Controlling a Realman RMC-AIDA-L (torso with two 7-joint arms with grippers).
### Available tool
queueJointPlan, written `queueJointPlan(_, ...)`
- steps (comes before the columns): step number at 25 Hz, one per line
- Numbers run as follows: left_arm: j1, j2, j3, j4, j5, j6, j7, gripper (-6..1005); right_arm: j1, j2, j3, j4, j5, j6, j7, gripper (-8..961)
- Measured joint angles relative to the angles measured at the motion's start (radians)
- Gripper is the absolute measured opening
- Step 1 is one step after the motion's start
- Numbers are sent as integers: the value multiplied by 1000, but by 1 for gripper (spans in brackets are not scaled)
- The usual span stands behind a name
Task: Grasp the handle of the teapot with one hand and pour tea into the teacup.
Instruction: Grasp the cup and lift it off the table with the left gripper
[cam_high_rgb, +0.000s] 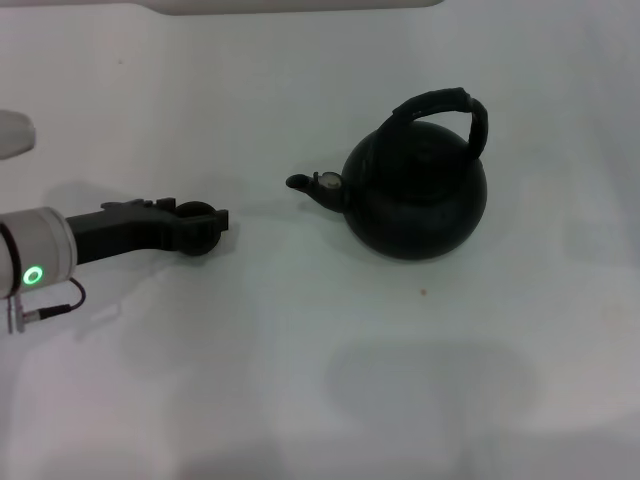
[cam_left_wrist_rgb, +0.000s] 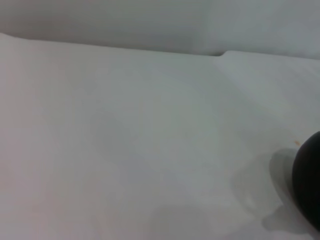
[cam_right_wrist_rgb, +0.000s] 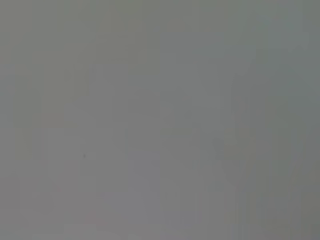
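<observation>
The teapot (cam_high_rgb: 415, 205) stood upright on the white table (cam_high_rgb: 300, 380), to the right of the middle in the head view, with its short spout (cam_high_rgb: 312, 184) pointing toward the robot's left and a small silvery spot showing on it. The handle (cam_high_rgb: 447, 108) arched over the top of the pot, and nothing was touching it. The left gripper (cam_high_rgb: 205, 228) reached in from the left edge, low over the table, its black fingers set around the small dark teacup (cam_high_rgb: 196, 213); whether they pressed on the cup or merely stood beside it could not be told. The cup lay well apart from the spout, with bare table between them. A green ring light (cam_high_rgb: 34, 275) glowed on the left arm's pale wrist. In the left wrist view a dark rounded shape (cam_left_wrist_rgb: 309, 186) showed at one edge above the white surface; what it was could not be told. The right gripper appeared in no view, and the right wrist view showed only plain grey.
</observation>
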Motion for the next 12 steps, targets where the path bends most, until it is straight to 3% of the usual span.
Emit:
queueJointPlan(10,-33,1,-7,-22,25,35,-17,867,-2,0,7,0,0,0,0,851)
queueJointPlan(12,-34,1,-8,-17,29,43,-17,783,0,0,9,0,0,2,-1,851)
